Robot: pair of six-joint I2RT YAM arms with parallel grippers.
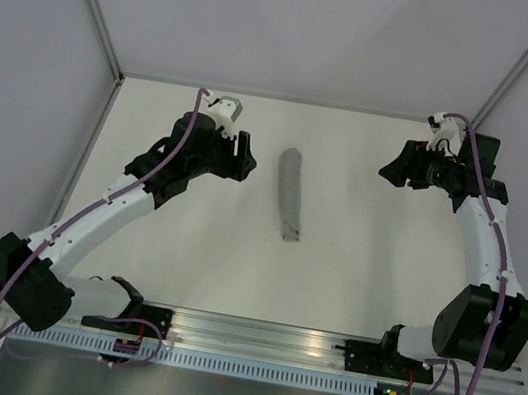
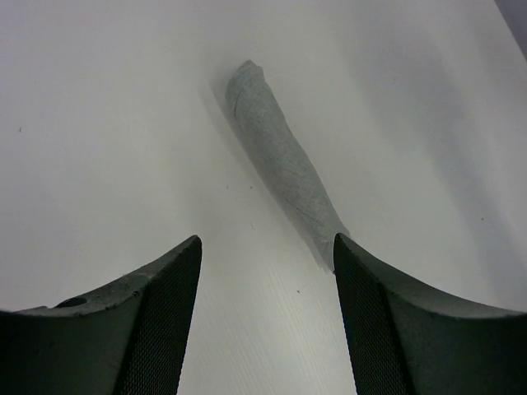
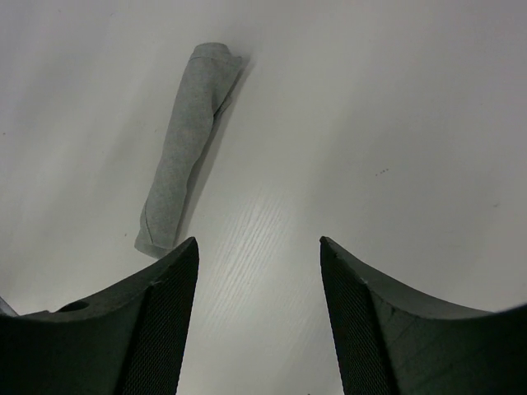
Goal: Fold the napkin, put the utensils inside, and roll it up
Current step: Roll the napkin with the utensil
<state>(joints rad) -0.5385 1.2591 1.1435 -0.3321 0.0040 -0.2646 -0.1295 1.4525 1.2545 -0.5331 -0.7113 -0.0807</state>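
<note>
The grey napkin (image 1: 291, 194) lies rolled into a long narrow bundle in the middle of the white table, seen too in the left wrist view (image 2: 280, 156) and the right wrist view (image 3: 185, 140). No utensils show in any view. My left gripper (image 1: 244, 159) hovers left of the roll, apart from it, its jaws open with only bare table between them (image 2: 268, 280). My right gripper (image 1: 397, 171) is well to the right of the roll, also open and empty (image 3: 259, 280).
Grey walls with metal frame posts (image 1: 94, 2) close the table at the back and both sides. A rail (image 1: 261, 337) with the arm bases runs along the near edge.
</note>
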